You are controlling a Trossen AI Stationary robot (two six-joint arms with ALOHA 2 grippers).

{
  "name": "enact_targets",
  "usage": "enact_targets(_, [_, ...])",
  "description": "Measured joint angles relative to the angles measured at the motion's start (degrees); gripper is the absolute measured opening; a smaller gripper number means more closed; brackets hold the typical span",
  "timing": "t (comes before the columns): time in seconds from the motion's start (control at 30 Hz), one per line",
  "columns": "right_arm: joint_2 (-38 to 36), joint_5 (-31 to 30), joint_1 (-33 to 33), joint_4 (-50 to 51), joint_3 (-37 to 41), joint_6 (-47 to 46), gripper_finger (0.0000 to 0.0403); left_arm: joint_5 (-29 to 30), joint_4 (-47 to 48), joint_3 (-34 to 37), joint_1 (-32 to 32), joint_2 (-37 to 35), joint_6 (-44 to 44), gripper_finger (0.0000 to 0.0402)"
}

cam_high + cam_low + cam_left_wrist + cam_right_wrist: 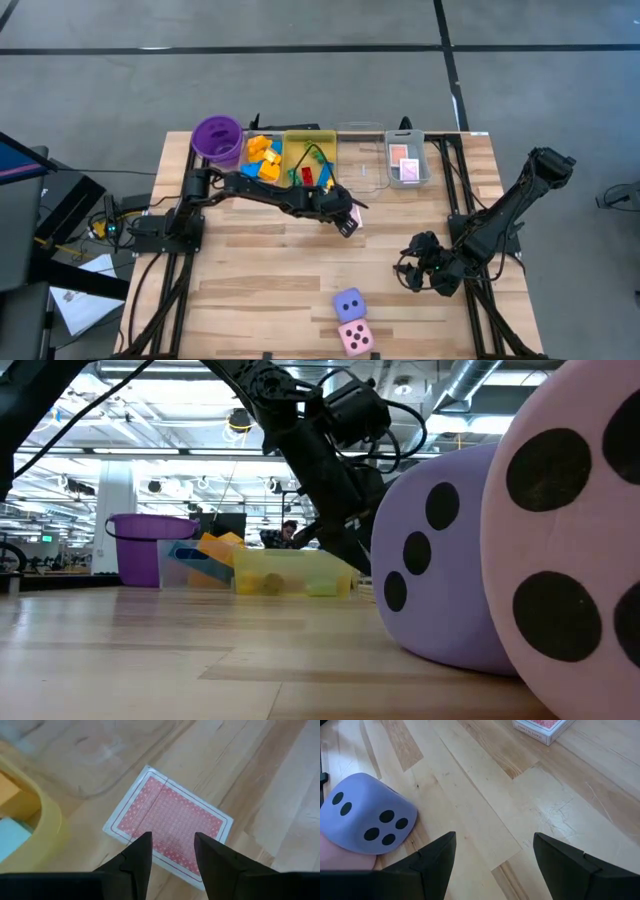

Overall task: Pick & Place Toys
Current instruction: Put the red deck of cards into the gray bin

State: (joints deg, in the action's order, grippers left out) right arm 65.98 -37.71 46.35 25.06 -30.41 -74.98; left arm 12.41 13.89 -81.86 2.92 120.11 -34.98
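Note:
A small stack of pink-backed playing cards (170, 817) lies flat on the wooden table just in front of the trays; it also shows in the high view (354, 211). My left gripper (172, 845) (346, 219) is open, its fingers pointing down over the stack. My right gripper (495, 850) (415, 268) is open and empty, low over the table at the right. The purple die (348, 304) (367, 820) and pink die (355, 337) rest one behind the other on the table near its front edge. In the low view they fill the foreground, purple (450, 560) and pink (570, 530). My left gripper's two fingertips (145, 842) stand over the top card's face (172, 827), coming from above. The cards lie flat on the table. I cannot tell whether the fingertips touch the card.
Along the far edge stand a purple cup (217, 140), a clear tray of bricks (250, 160), a yellow tray with bricks (295, 140), an empty-looking clear tray (360, 170) and a clear tray with cards (425, 165). Bare wood lies between the arms.

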Motion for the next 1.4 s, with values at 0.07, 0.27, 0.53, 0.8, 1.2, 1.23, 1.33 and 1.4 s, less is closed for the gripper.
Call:
enact_targets(0.07, [0.0, 0.0, 0.0, -0.02, 0.0, 0.0, 0.026, 0.84, -0.77, 0.0, -0.1, 0.52, -0.03, 0.0139])
enact_targets(0.27, [0.0, 0.04, 0.0, -0.09, 0.0, -0.02, 0.026, 1.14, -1.99, 0.03, -0.41, 1.49, 0.0, 0.0136])
enact_targets(0.53, [-0.02, 0.15, 0.0, -0.26, 0.0, -0.02, 0.026, 1.16, -2.4, 0.0, -1.23, 2.3, 7.66, 0.0136])
enact_targets(0.8, [-0.01, 0.22, 0.02, -0.29, 0.0, -0.07, 0.026, -5.23, -4.8, -0.35, -5.06, 4.9, 24.78, 0.0136])
enact_targets(1.2, [-0.02, 0.41, 0.02, -1.97, -0.02, 0.27, 0.026, -8.9, -2.82, -0.24, -9.89, 4.38, 56.18, 0.0136])
enact_targets(1.23, [-0.02, 0.42, 0.02, -2.39, -0.02, 0.99, 0.026, -9.56, -2.82, -0.22, -9.98, 4.39, 57.59, 0.0136])
enact_targets(1.33, [-0.02, 0.4, 0.02, -4.55, -0.02, 4.6, 0.026, -10.13, -2.8, -0.09, -10.03, 3.85, 58.6, 0.0136])
enact_targets(1.4, [-0.02, 0.4, -0.01, -6.41, -0.02, 8.1, 0.026, -9.81, -2.78, 0.18, -10.01, 2.71, 58.55, 0.0136])
